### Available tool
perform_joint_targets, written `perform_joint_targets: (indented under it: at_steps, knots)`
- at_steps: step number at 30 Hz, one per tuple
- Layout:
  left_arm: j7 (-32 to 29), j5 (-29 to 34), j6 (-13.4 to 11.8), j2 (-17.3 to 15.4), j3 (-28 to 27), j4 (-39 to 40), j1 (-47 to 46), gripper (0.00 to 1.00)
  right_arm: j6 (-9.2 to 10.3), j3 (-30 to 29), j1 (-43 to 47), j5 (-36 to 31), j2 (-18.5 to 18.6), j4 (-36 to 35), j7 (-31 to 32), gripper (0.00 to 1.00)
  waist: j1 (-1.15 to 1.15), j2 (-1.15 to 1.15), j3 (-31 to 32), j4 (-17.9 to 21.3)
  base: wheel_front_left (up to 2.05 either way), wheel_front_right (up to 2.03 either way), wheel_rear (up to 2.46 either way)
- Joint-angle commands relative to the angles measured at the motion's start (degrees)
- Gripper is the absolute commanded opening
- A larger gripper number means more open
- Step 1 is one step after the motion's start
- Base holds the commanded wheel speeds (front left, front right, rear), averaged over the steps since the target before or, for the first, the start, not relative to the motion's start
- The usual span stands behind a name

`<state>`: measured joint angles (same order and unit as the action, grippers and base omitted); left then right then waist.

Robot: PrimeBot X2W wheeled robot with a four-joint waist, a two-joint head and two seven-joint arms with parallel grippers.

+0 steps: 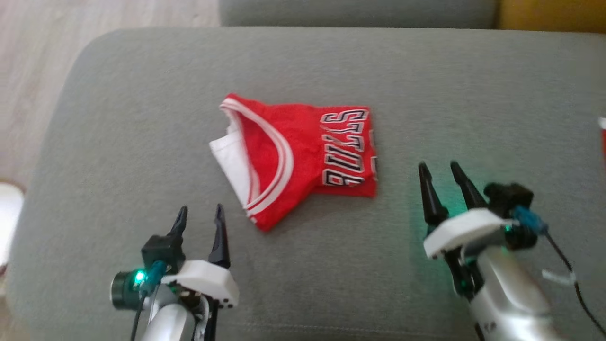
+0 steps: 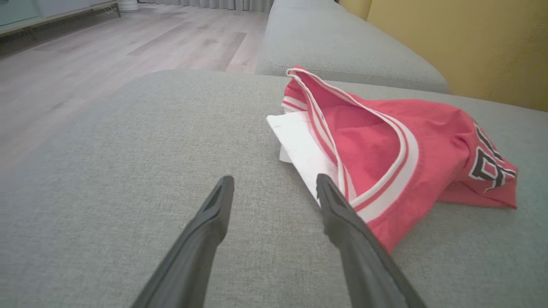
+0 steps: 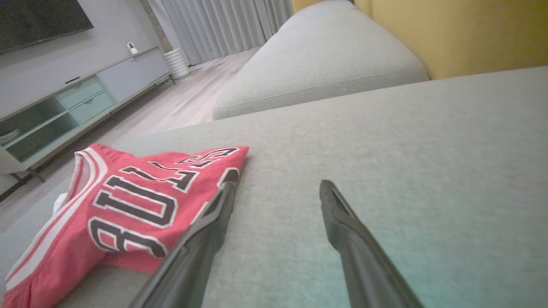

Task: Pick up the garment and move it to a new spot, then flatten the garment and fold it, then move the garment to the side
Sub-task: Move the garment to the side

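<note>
The garment (image 1: 303, 158) is a red basketball jersey with white trim and black "BULLS" lettering, lying folded in a compact bundle on the grey cushion (image 1: 464, 94). A white inner layer pokes out at its left edge. My left gripper (image 1: 200, 214) hovers open just below and left of the bundle, holding nothing. My right gripper (image 1: 441, 171) stands open to the right of the jersey, apart from it. In the left wrist view the garment (image 2: 385, 149) lies ahead and to the right of my fingers (image 2: 214, 214). In the right wrist view the garment (image 3: 128, 201) lies to the left of the open fingers (image 3: 342, 222).
The cushion's left edge drops to a wooden floor (image 1: 28, 71). A second grey cushion (image 3: 317, 55) and a yellow sofa backrest lie beyond. A low TV cabinet (image 3: 64, 102) stands across the room. A white object (image 1: 7, 222) sits at the far left, and something red (image 1: 602, 137) at the right edge.
</note>
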<state>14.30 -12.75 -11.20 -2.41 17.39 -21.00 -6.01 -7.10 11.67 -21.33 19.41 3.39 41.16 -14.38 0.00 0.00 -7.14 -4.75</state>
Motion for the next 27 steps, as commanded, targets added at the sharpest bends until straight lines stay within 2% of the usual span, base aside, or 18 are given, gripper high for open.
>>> perform_joint_targets:
  at_steps: [1, 10, 16, 17, 18, 23, 27]
  knots:
    - [0.7, -0.5, -0.4, -0.5, -1.1, 1.9, -2.5, 1.0, -0.39, 1.8, -3.6, 0.6, -0.5, -0.4, -0.6, 1.0, 0.0, 0.0, -1.5, -3.2, 0.0, 0.0, 0.0]
    - [0.7, -1.8, -1.1, -0.5, 1.4, 2.4, -1.7, 1.0, -0.39, -0.3, -11.2, -1.4, -0.5, 12.5, 0.4, 1.0, 0.0, 0.0, -3.1, -12.0, 0.0, 0.0, 0.0]
    - [0.7, -2.1, -1.3, -0.5, 1.4, 3.0, -1.2, 1.0, -0.39, -0.6, -13.1, -1.9, -0.5, 19.6, 2.7, 1.0, 0.0, 0.0, -3.3, -13.8, 0.0, 0.0, 0.0]
    - [0.7, -2.1, -1.3, -0.5, 1.3, 3.2, -1.1, 1.0, -0.39, -0.8, -13.5, -1.7, -0.5, 20.7, 3.2, 0.72, 0.0, 0.0, -3.4, -13.8, 0.0, 0.0, 0.0]
    - [0.7, -2.1, -1.3, -0.5, 1.2, 3.3, -1.0, 1.0, -0.39, -0.8, -13.9, -1.5, -0.5, 21.4, 3.4, 0.0, 0.0, 0.0, -3.4, -13.8, 0.0, 0.0, 0.0]
    - [0.7, -1.6, -1.2, -0.5, 0.9, 3.5, -1.1, 1.0, -0.39, -0.1, -15.1, 0.4, -0.5, 22.8, 2.4, 0.0, 0.0, 0.0, -3.2, -11.0, 0.0, 0.0, 0.0]
    - [0.7, -1.1, -0.9, -0.5, 0.5, 3.3, -1.7, 1.0, -0.39, 0.1, -15.6, 1.1, -0.5, 22.5, 0.8, 0.0, 0.0, 0.0, -2.9, -5.8, 0.0, 0.0, 0.0]
